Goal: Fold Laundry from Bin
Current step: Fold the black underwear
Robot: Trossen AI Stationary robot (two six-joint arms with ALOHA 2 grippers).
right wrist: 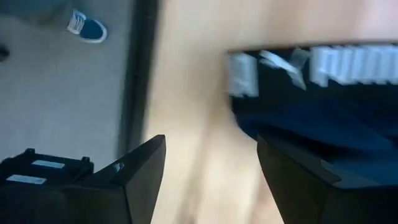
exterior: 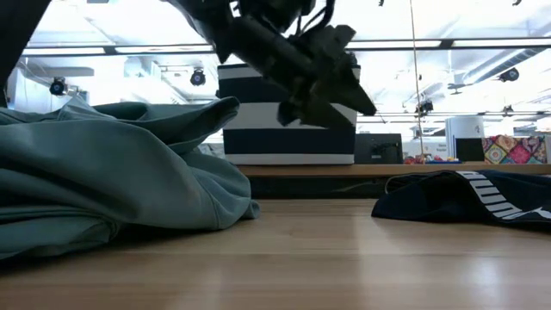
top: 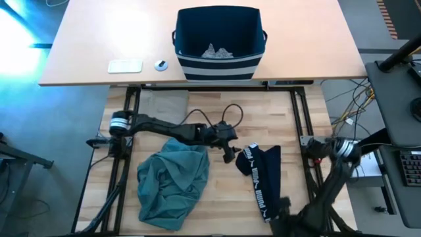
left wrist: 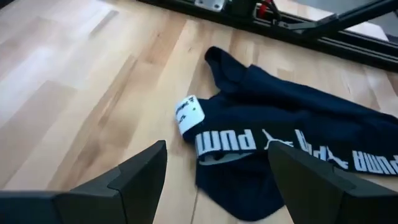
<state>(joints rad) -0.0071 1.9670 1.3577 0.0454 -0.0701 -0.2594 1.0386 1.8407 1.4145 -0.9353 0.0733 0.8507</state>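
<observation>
Both tools gape empty: left [left wrist: 214, 177] above navy garment [left wrist: 292, 149]

The bin [top: 219, 43] on the far table is navy blue with white horizontal stripes around its base, and small grey pieces [top: 218, 51] lie inside it. On the near, pale wooden table [top: 289, 118], the large garment [top: 173, 181] on the left is teal-green and plain. The garment [top: 263, 172] to its right is navy with a band of white lettering and a white label. A beige cloth [top: 164, 103] lies at the far left of that table. Both arms are dark, nearly black.
</observation>
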